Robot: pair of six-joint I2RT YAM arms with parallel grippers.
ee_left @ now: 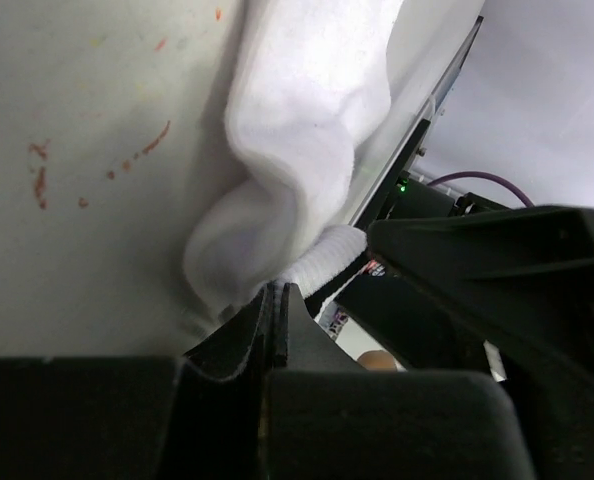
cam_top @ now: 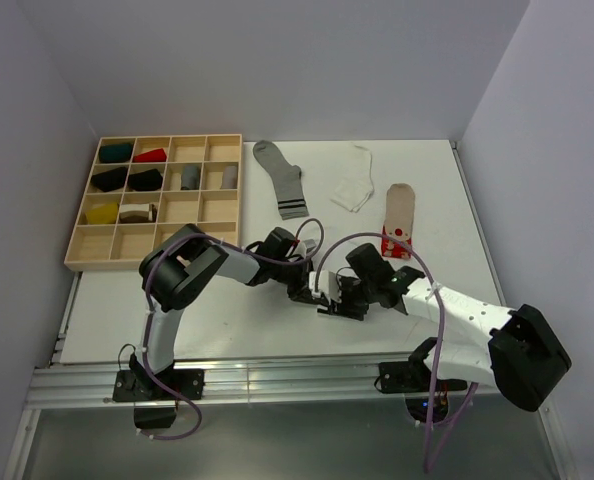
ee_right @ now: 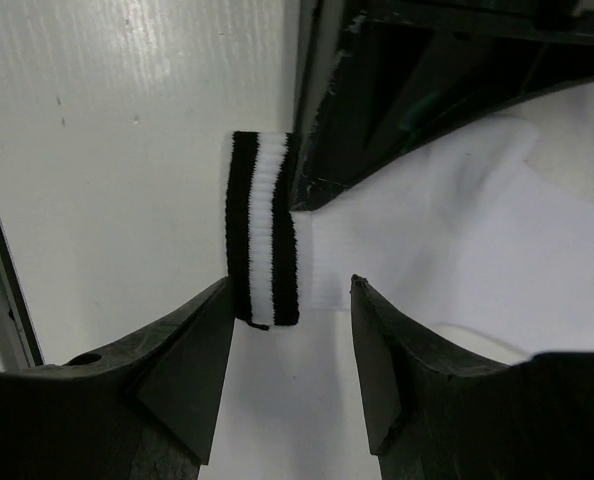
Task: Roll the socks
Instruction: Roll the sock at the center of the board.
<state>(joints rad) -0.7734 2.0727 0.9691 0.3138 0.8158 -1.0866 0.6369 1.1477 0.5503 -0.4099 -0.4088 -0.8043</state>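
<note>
On the desk [cam_top: 107,320], right of the wooden tray [cam_top: 97,264] and nearer the robot's bases than it, lies the white sock [ee_right: 477,240]. The roll looks barely begun. I judge the left end effector [ee_left: 277,300], pressed together on a fold of white fabric, best serves as the anchor. The right end effector [ee_right: 292,295], spread astride the cuff [ee_right: 262,230], can then close squarely and turn it inward without slack. The sock is soft, plain white and bunched; its ribbed cuff carries two black bands around a white one.
</note>
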